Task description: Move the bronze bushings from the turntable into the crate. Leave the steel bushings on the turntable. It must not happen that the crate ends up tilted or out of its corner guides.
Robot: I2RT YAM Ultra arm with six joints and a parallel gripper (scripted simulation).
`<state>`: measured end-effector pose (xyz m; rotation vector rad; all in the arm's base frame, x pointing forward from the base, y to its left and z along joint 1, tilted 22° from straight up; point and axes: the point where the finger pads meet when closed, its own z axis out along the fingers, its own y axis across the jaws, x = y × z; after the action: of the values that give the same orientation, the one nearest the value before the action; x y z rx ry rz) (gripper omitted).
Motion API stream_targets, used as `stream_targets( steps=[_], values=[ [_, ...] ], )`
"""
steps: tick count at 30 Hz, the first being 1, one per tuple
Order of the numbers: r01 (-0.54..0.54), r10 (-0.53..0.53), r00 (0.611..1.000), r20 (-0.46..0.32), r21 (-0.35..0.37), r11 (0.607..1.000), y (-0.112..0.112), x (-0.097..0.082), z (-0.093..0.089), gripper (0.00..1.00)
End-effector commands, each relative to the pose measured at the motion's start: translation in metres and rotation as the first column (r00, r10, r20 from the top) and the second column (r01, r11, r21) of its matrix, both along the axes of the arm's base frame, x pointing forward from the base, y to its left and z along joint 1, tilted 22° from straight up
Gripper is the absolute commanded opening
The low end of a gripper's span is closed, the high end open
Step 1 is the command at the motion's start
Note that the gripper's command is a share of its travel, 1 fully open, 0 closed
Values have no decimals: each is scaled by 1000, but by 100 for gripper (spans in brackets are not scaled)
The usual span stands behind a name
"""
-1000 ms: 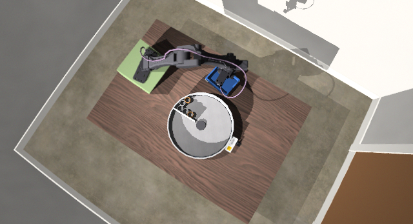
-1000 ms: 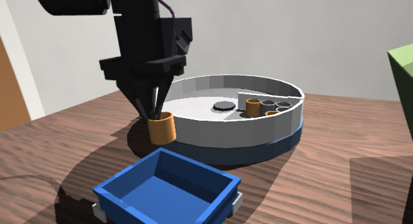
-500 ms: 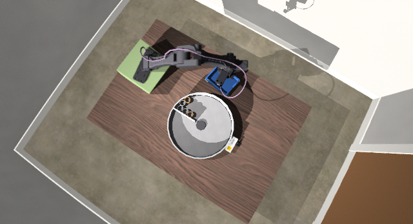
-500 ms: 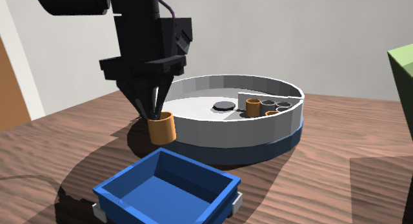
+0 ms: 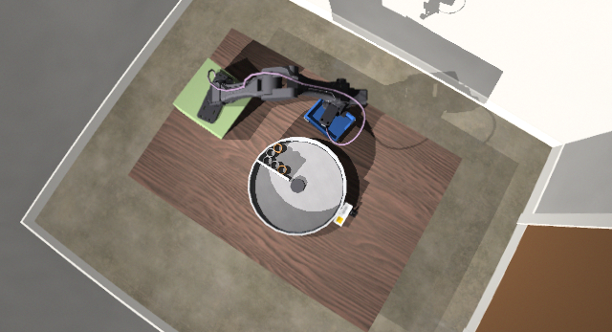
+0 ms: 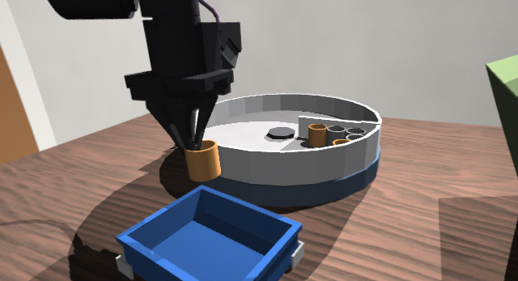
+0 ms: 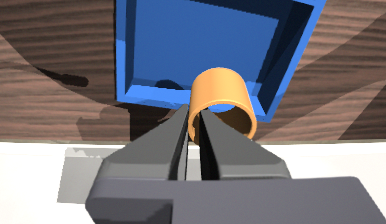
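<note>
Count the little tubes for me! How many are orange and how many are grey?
Bronze tube-shaped bushings: 3 (one held in the jaws, two on the turntable)
Grey steel tube-shaped bushings: 3
Total: 6

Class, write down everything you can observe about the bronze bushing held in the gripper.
The bronze bushing is a short, hollow, orange-brown tube with a smooth, matte wall and open ends. The gripper is shut on its wall, one finger inside the bore and one outside, so it hangs upright in the air. It touches nothing else. It sits off the turntable, above the near edge of the blue crate, which looks bare inside.
</note>
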<state>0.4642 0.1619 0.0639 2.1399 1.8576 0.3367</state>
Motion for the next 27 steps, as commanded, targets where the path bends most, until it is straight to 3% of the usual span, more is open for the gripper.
stream_targets(
  steps=[1,10,13,16,22,25,26,27],
  values=[
    [-3,3,1000,22,-9,1000,3,-5,13,0],
    [-2,2,999,35,-4,1000,5,-2,10,0],
    [-2,2,1000,2,-19,1000,5,0,-17,0],
    [28,-28,1000,2,-19,999,-7,9,-33,0],
    [14,-14,1000,19,-15,1000,-4,24,-57,0],
    [8,-8,1000,23,-13,1000,-1,25,-59,0],
    [3,-3,998,61,3,1000,4,31,-42,0],
    [5,-6,998,65,4,1000,3,33,-43,0]
  ],
)
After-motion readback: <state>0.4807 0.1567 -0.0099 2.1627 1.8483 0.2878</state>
